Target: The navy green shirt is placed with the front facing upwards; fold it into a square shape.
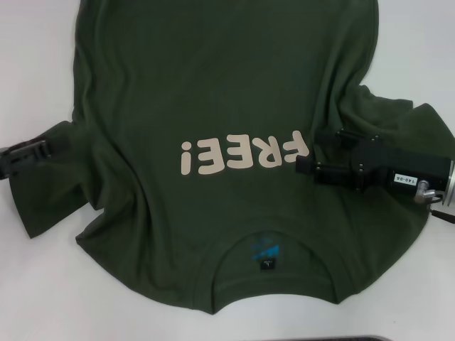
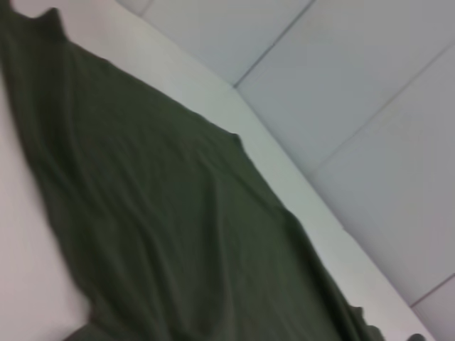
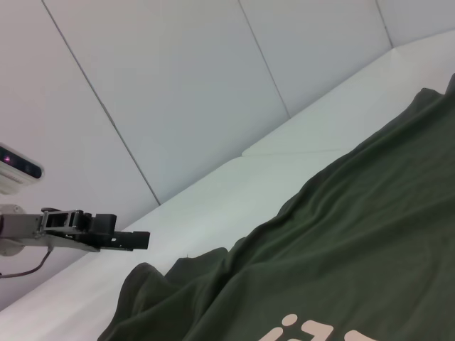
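Note:
The navy green shirt (image 1: 213,85) lies front up on the white table (image 1: 35,50), its cream "FREE!" lettering (image 1: 242,155) facing away from me and its collar (image 1: 213,273) at the near edge. My right gripper (image 1: 307,150) hovers open over the right chest, its tips just beside the letter F, where the right sleeve (image 1: 384,114) is bunched inward. My left gripper (image 1: 46,148) sits at the left sleeve (image 1: 43,206); the right wrist view shows the left gripper (image 3: 138,240) just above that sleeve (image 3: 149,284). Both wrist views show wrinkled shirt cloth (image 2: 178,234) (image 3: 355,249).
Bare white table shows to the left and at the near right corner (image 1: 412,298). Pale wall panels (image 3: 178,85) rise behind the table's far edge. A dark strip (image 1: 348,338) runs along the nearest table edge.

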`<action>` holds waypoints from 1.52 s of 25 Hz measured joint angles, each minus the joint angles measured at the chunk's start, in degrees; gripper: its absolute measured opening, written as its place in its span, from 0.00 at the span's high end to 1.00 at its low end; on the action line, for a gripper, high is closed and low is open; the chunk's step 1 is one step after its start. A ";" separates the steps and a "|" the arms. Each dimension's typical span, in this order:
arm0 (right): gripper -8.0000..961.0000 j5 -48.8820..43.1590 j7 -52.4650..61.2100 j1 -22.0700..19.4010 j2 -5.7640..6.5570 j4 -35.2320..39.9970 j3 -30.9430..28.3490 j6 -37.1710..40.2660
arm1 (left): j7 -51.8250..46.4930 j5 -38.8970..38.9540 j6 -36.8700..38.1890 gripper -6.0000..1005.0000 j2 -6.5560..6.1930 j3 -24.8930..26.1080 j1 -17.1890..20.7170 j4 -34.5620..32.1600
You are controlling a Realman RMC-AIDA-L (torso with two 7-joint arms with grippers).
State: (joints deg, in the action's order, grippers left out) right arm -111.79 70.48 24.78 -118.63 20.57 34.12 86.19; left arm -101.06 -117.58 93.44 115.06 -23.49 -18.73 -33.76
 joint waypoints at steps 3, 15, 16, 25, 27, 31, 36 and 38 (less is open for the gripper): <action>0.05 0.00 0.01 0.00 0.14 0.00 -0.04 0.23 | -1.30 -2.18 -0.07 0.24 -0.42 1.99 0.33 -0.95; 0.05 0.00 0.01 0.00 0.25 0.00 -0.25 0.24 | -3.39 -5.28 -2.48 0.26 -0.60 5.19 2.82 -4.72; 0.05 0.00 0.01 0.00 0.25 0.00 -0.34 0.29 | -3.74 -6.07 -2.94 0.27 -0.60 5.22 2.89 -4.84; 0.05 -0.01 0.01 -0.20 0.32 0.00 -0.68 0.43 | -3.87 -8.54 -3.86 0.28 -0.59 5.16 3.01 -4.65; 0.05 -0.01 0.01 -0.28 0.33 0.00 -0.67 0.44 | -3.87 -8.99 -3.88 0.28 -0.58 5.03 3.02 -4.61; 0.05 0.00 0.01 -0.44 0.34 0.00 -0.67 0.47 | -3.87 -10.93 -4.00 0.29 -0.40 4.87 2.59 -4.52; 0.05 -0.01 0.06 -0.53 0.34 0.00 -0.74 0.47 | -3.59 -11.34 -4.74 0.30 -0.13 4.59 2.14 -3.51; 0.05 -0.01 0.07 -0.53 0.34 0.00 -0.74 0.47 | -3.32 -11.36 -4.75 0.30 -0.12 4.35 1.88 -2.89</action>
State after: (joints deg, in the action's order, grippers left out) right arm -111.80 70.54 24.26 -118.29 20.56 33.39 86.66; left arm -104.39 -128.95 88.69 114.94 -19.13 -16.85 -36.65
